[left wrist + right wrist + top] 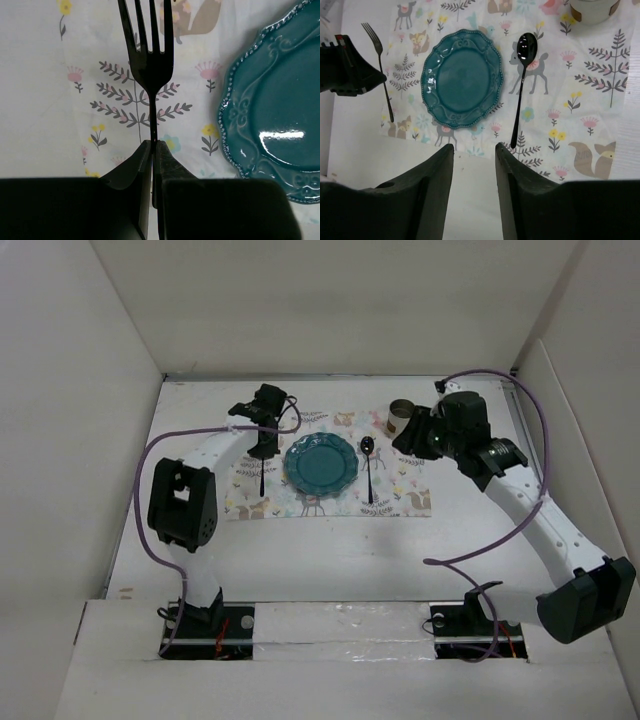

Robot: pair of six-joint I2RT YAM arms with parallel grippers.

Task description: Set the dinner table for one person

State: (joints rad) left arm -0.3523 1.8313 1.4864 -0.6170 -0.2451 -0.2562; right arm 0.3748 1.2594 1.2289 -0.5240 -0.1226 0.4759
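Closest to the left wrist camera, the left gripper (152, 145) has its two dark fingers pressed together on the thin handle of a black fork (150, 70), just below the neck. The tines point away from the camera over the printed cloth.

The dinner table (330, 560) is the broad white surface that fills the middle of the overhead view, with both arm bases along its near edge. A placemat (400, 502) printed with deer, foxes and leaves lies on its far half.

A teal plate (320, 463) with a scalloped, beaded rim sits on the placemat, left of the cloth's middle. The fork is held above the cloth just left of the plate with its handle toward the arm bases, apart from the rim. A black spoon (368, 475) lies just right of the plate, bowl at the far end and handle parallel to the fork.

A pale cylindrical cup (400, 418) stands at the placemat's far right corner. It is cut off in the right wrist view, so what it holds cannot be told.

The right gripper (472, 147) holds nothing and its fingers are spread apart. It hovers over the right part of the placemat, just right of the spoon.
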